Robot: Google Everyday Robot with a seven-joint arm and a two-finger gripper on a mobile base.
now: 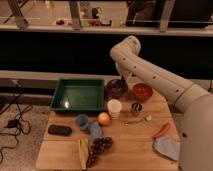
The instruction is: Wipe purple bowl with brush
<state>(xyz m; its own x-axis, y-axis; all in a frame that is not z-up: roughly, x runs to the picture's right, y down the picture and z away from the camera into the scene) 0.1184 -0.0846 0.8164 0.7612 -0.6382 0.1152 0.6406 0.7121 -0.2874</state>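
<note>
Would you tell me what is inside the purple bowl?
The gripper hangs over the purple bowl; it covers the bowl's floor, so whatever lies there cannot be seen.

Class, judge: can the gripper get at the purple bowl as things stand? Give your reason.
Probably yes. The gripper hangs right over the purple bowl, between the green tray and the red bowl, with nothing between gripper and bowl.
</note>
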